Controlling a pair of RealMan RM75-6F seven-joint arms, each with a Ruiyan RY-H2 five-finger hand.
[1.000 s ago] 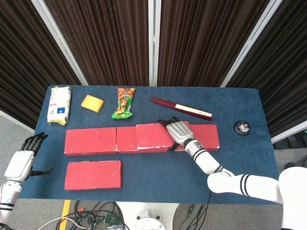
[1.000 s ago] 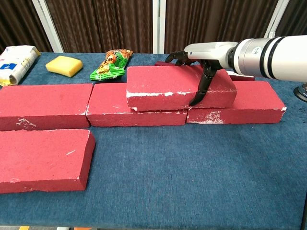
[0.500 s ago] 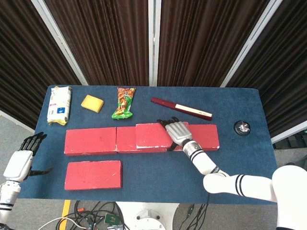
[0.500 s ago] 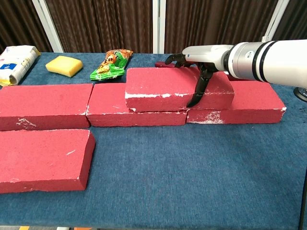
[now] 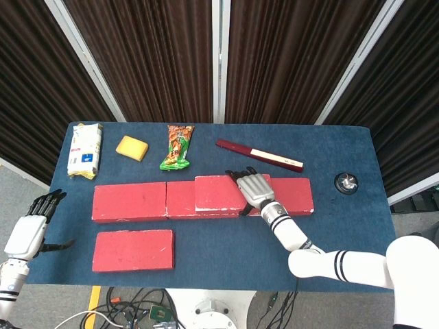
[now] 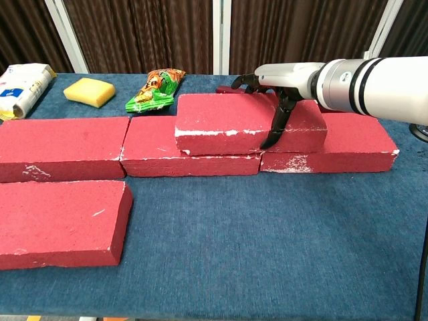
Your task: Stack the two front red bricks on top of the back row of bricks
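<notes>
The right hand (image 6: 279, 90) grasps the stacked red rectangular brick (image 6: 234, 122) atop the back row of red bricks (image 5: 130, 201). The left hand (image 5: 30, 228) hangs released off the table edge; another red brick (image 5: 133, 249) lies in front.

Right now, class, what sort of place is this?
Probably a robot test lab, not a home: a blue-clothed table before dark curtains, loose cables on the floor beneath, red bricks as props.

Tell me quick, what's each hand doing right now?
Left hand: open, holding nothing, off the table's left edge.
Right hand: grips the stacked red brick on the back row.
</notes>
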